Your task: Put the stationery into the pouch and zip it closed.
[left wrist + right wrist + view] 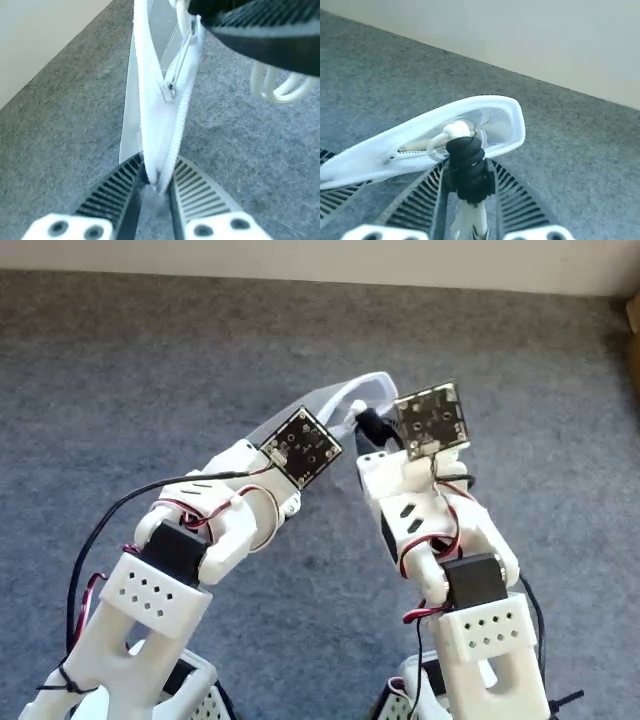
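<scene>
A translucent white pouch (pixel 335 400) is held off the carpet between both arms. My left gripper (pixel 156 175) is shut on the pouch's end seam, right where the white zipper (pixel 165 107) begins. The metal slider (pixel 170 90) sits partway along, with the zipper parted beyond it. My right gripper (pixel 467 172) is shut on the black-wrapped zipper pull (pixel 466 160), which hangs on a white cord loop (pixel 437 142). The pouch mouth (pixel 495 117) gapes open just past it. A thin tan stick (pixel 415 146) lies inside the pouch.
Grey carpet (pixel 150 370) covers the floor all around. A pale wall (pixel 545 40) runs along the far edge. The right arm's black finger (pixel 260 30) and white cable loops (pixel 275 85) hang close over the left wrist's zipper line.
</scene>
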You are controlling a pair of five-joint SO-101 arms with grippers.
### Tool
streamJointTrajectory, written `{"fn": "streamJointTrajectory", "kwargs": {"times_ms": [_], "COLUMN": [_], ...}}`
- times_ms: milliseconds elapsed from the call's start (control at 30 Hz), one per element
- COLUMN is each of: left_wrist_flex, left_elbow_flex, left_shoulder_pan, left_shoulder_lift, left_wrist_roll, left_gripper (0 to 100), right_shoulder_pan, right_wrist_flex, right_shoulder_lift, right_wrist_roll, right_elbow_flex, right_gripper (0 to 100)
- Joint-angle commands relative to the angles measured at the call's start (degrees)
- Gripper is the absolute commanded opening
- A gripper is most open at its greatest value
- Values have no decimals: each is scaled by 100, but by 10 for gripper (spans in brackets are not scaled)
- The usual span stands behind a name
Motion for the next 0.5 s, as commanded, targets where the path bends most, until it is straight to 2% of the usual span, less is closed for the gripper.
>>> {"fn": "streamJointTrajectory", "kwargs": {"times_ms": [0, 100, 267, 467], "left_wrist_flex": [0, 0, 9, 9], "left_elbow_flex": [75, 75, 75, 75], "left_shoulder_pan": [-22, -22, -22, -22], "left_shoulder_lift": [-57, -57, -57, -57], "left_wrist_roll": [97, 97, 97, 97], "left_gripper": [6, 6, 6, 6], "right_shoulder_pan": [567, 699, 954, 1235], "right_wrist_flex": [-312, -347, -1165, -1218], "right_shoulder_lift": [-48, -40, -22, 532], "right_wrist_roll": [-264, -290, -519, -774], "right_elbow_flex": [-92, -101, -4, 48], "right_gripper": [5, 5, 5, 5]}}
